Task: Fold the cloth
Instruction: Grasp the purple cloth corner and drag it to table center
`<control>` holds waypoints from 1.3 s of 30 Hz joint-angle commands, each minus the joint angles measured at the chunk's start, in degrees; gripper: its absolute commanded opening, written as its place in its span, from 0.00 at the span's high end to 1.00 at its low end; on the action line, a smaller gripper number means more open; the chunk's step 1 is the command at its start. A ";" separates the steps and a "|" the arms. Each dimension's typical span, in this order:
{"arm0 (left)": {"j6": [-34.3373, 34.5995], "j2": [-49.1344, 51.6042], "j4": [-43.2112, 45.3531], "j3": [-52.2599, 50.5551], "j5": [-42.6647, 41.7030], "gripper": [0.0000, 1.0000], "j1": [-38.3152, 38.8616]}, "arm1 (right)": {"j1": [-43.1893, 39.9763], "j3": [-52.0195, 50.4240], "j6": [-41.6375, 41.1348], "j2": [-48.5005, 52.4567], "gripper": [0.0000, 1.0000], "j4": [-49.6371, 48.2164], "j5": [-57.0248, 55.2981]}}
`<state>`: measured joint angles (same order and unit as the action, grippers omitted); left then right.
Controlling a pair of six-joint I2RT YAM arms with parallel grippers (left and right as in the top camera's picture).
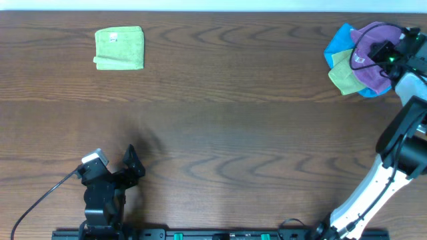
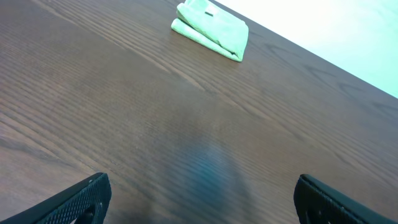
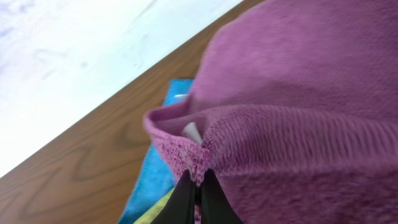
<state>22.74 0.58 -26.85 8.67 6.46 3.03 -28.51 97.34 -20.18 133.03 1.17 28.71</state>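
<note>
R gripper (image 3: 198, 186) tips pinch cloth (image 3: 298, 93) hem atop pile (image 1: 341, 67), table's (image 1: 233, 120) far-R corner. L gripper (image 2: 205, 198) spread, idle. Prob. step 1, pickup; next: lift clear, spread flat mid-table.

I read the cloth (image 3: 298, 93) as orchid, a pinkish purple with a nubby terry weave, and a small white scrap (image 3: 191, 130) shows at its hem. Under it I see a bright blue cloth (image 1: 339, 43) and a lime-green cloth (image 1: 343, 77). The folded cloth (image 1: 119, 48) is lime green too. The table (image 1: 233, 120) is dark brown with wavy wood grain. The right gripper (image 3: 198, 186) and the left gripper (image 2: 199, 199) are black, the left one stippled.
</note>
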 commanded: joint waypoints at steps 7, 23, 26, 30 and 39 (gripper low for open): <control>0.42 -0.35 -0.33 -1.01 0.81 0.05 -0.31 | 5.92 4.22 -0.24 -11.06 0.99 5.49 7.98; 0.42 -0.35 -0.33 -1.01 0.81 0.05 -0.31 | 32.68 4.22 0.81 -29.27 0.99 17.99 -15.65; 0.42 -0.35 -0.33 -1.01 0.81 0.05 -0.31 | 34.36 4.22 3.13 -29.14 0.98 12.76 -25.24; 0.42 -0.35 -0.33 -1.01 0.81 0.05 -0.31 | 36.15 4.22 7.67 -28.87 0.99 11.02 -24.02; 0.42 -0.35 -0.33 -1.01 0.81 0.05 -0.31 | 40.59 4.17 14.32 -28.33 0.99 13.00 -28.09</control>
<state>22.74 0.58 -26.83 8.67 6.46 3.03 12.10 101.41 -9.30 104.42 15.77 4.67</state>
